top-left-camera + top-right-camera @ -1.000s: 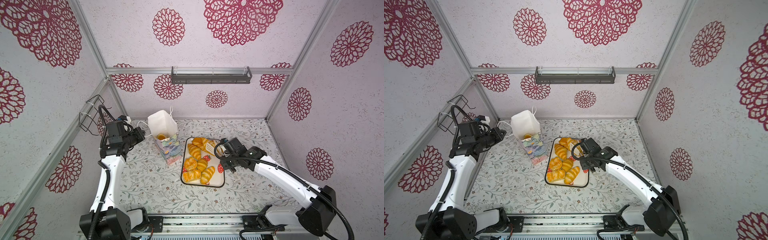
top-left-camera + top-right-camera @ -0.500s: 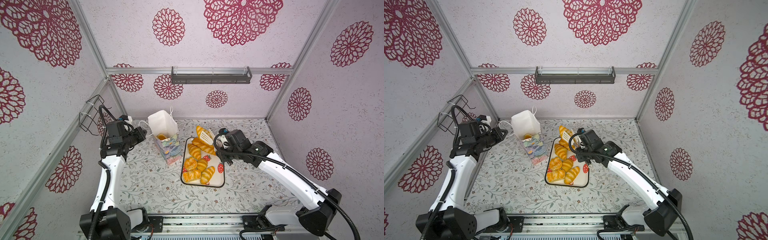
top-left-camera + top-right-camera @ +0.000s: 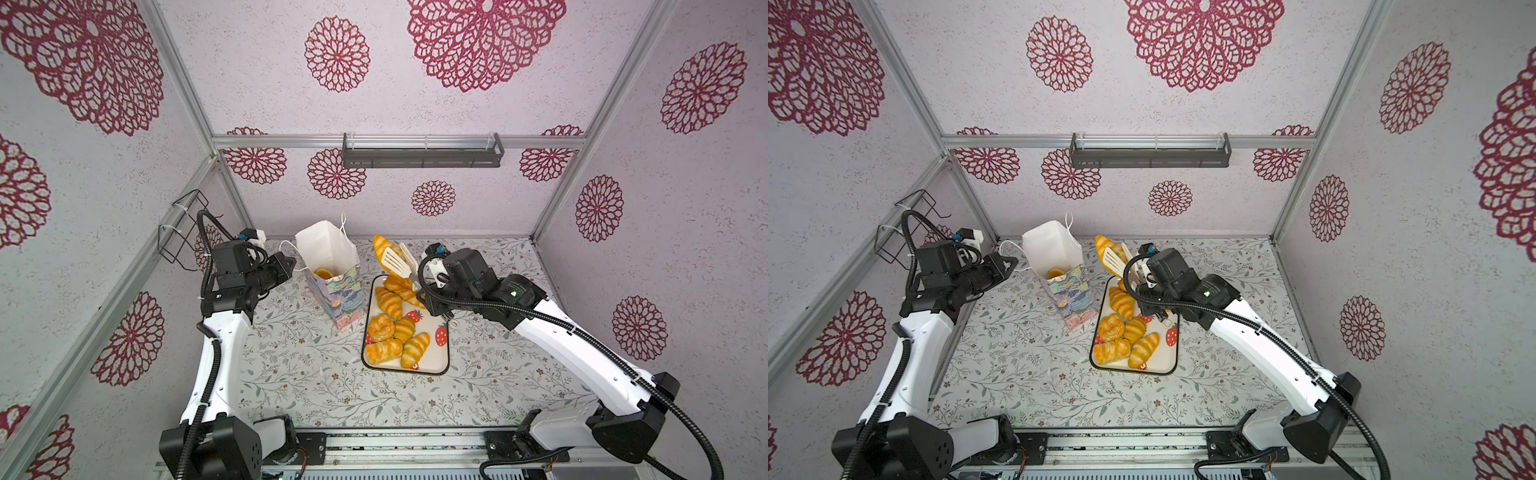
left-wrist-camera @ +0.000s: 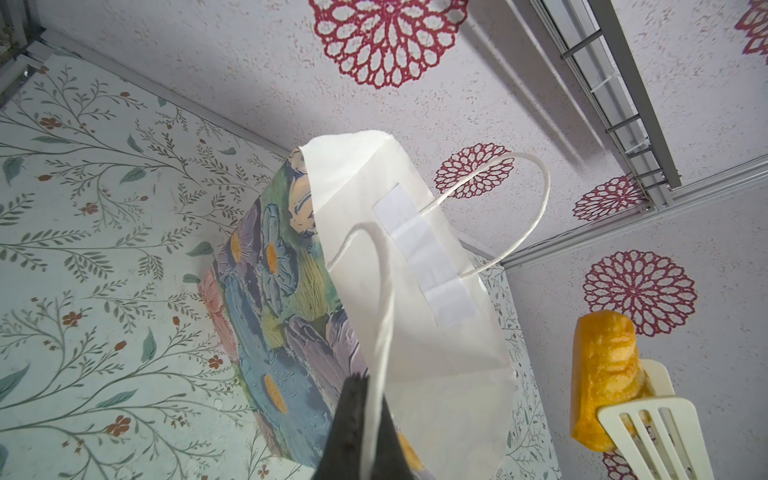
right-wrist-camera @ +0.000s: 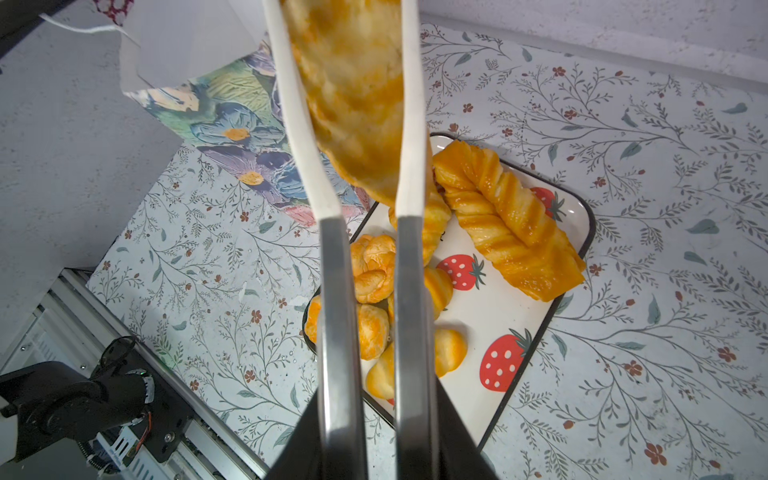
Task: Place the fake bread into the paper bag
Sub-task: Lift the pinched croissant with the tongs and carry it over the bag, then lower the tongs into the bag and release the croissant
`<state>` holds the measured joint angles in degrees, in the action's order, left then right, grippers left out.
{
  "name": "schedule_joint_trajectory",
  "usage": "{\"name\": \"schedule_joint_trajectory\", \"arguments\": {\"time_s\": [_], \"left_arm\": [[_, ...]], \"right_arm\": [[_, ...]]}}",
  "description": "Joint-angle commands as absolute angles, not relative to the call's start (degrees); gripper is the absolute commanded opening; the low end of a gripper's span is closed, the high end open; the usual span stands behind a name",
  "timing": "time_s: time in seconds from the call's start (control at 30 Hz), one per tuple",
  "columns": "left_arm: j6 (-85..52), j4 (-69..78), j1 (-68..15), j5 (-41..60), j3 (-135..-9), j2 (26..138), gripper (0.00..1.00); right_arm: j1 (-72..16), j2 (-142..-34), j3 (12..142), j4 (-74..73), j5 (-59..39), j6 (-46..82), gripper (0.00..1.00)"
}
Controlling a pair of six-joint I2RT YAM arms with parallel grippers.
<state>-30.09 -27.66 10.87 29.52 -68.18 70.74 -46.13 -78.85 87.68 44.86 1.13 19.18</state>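
A glossy golden-orange toy pastry (image 3: 379, 248) is held aloft in white slotted tongs with steel handles (image 3: 397, 261), just beside the mouth of the tall flower-painted paper bag (image 3: 345, 296). The tongs are squeezed nearly closed by the right tool (image 5: 380, 440). The bag's thin white cord handle (image 4: 384, 316) is pinched in the fully closed left tool (image 4: 359, 419).

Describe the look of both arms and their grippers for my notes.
The left arm and right arm share one build: white shells on the long links, black joint housings and bases, and a black ribbed cable hose looped along each. A small green light glows on the right arm's housing. The left gripper and right gripper have matte-black jaws.
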Motion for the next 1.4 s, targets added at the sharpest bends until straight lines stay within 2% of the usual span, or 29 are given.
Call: {"name": "schedule_joint_trajectory", "arguments": {"time_s": [0.0, 1.37], "left_arm": [[-30.22, -26.19, 10.85, 30.02, -67.47, 69.62, 0.00], [-30.32, -26.98, 12.20, 29.27, -67.30, 69.47, 0.00]], "right_arm": [[-47.01, -79.44, 91.56, 42.11, 0.79, 19.62, 0.31], [-53.13, -101.19, 118.85, 41.75, -3.32, 15.44, 0.35]]}}
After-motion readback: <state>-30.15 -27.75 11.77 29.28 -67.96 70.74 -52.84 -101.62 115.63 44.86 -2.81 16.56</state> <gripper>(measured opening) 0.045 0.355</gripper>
